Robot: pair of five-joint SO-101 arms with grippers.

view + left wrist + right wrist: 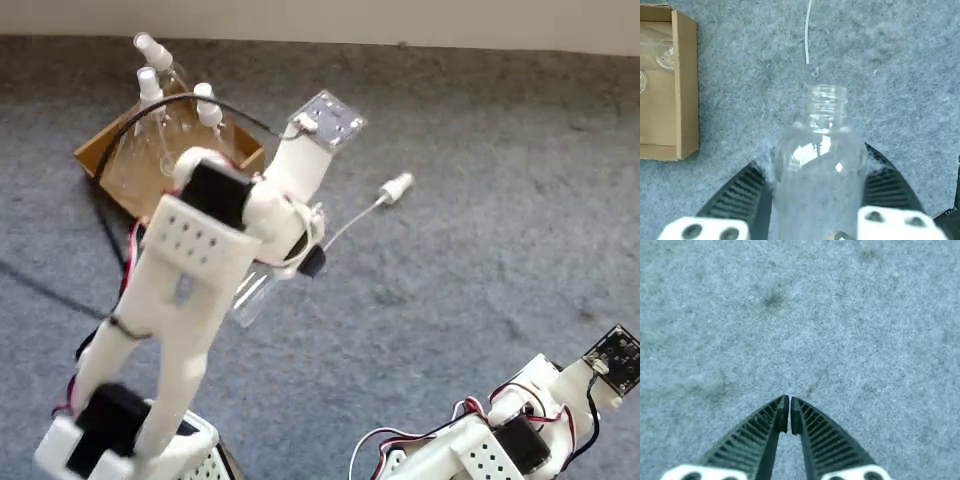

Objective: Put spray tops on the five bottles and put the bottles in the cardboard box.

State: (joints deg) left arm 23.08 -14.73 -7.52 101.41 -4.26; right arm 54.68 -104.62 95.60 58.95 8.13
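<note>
Left gripper [817,161]: closed around a clear bottle [825,120]. The ribbed black fingers [742,192] press against both sides of the bottle body. The threaded neck is open and carries no spray top. From the high view, the left arm [190,270] extends from the near left edge toward the middle of the grey carpet [480,200], and the held bottle [250,292] shows beneath the arm's wrist, tilted.

Right gripper [789,412]: closed and holding nothing. Its two fingertips meet over bare carpet. The right arm [520,430] sits at the near right corner, well apart from the bottle and the box.

Loose spray top [397,186]: lies on the carpet beyond the left arm, to the right of the box. Its thin dip tube [350,222] trails back toward the left arm's wrist. In the left wrist view, the free end of the tube [808,35] lies just ahead of the bottle's open neck without touching it.

Cardboard box [100,150]: sits at the far left of the carpet. Three bottles with spray tops fitted [150,85] stand in it, leaning. The box wall [686,85] is near the held bottle but apart from it.
</note>
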